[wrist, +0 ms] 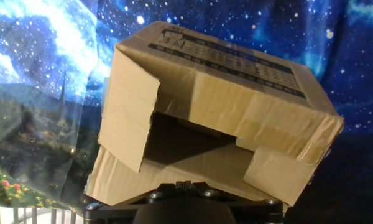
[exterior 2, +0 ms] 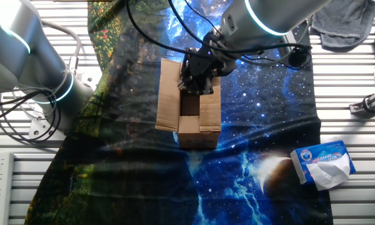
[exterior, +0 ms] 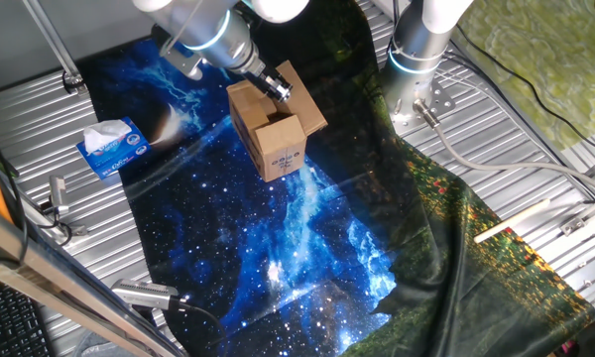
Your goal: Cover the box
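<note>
Hand view puts us closest: the small brown corrugated cardboard box (wrist: 217, 118) fills the frame, its mouth still partly open, one flap (wrist: 129, 121) folded in along one edge and a shorter flap (wrist: 276, 174) bent at the opposite corner. Only the dark base of the gripper shows along the bottom edge here, so from this view we cannot tell how its fingers stand.

From the other fixed view, the black two-finger gripper (exterior 2: 197, 80) sits right at the box's far rim, over the dark opening (exterior 2: 189, 105). We cannot tell whether its fingers are spread or closed, nor whether they pinch a flap; the arm and cables hide them. On the side of the box toward the second robot base, one long flap (exterior 2: 167, 94) still lies folded outward.

Beyond the box, the galaxy-print blue cloth (exterior: 278, 248) spreads under it across the ribbed metal table (exterior: 40, 119); the box stands on the cloth, and a blue and white tissue box (exterior: 112, 148) lies well apart from it.

We judge the carton light and likely empty, stiff in its walls but springy at the creases, so it may slide or tip if pushed hard. The best hold seems the free edge of the outward flap, swept over the opening with gentle downward pressure.
</note>
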`<state>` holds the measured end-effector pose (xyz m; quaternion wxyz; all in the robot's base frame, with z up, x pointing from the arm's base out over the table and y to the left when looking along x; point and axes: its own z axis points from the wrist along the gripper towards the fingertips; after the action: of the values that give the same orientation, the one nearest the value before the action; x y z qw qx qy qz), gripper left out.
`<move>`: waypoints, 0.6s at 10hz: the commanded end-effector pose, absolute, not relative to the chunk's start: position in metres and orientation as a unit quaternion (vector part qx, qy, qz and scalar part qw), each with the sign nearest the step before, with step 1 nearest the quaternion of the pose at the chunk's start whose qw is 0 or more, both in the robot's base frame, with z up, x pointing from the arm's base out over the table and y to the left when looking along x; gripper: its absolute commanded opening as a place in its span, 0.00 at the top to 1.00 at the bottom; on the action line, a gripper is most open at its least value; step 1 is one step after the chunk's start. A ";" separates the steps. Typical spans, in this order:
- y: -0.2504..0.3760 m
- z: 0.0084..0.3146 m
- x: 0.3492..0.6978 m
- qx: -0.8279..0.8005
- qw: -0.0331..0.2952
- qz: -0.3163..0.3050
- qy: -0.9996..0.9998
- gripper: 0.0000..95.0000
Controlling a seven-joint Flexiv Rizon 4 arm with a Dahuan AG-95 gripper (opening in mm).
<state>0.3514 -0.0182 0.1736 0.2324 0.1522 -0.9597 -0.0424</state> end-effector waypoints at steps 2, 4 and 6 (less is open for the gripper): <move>-0.010 0.178 0.350 0.173 0.207 -0.038 -0.962 1.00; -0.005 0.181 0.350 0.172 0.208 -0.043 -0.962 1.00; -0.005 0.182 0.350 0.164 0.209 -0.055 -0.962 1.00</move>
<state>0.3512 -0.0050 0.1811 0.2111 0.1642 -0.9621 -0.0533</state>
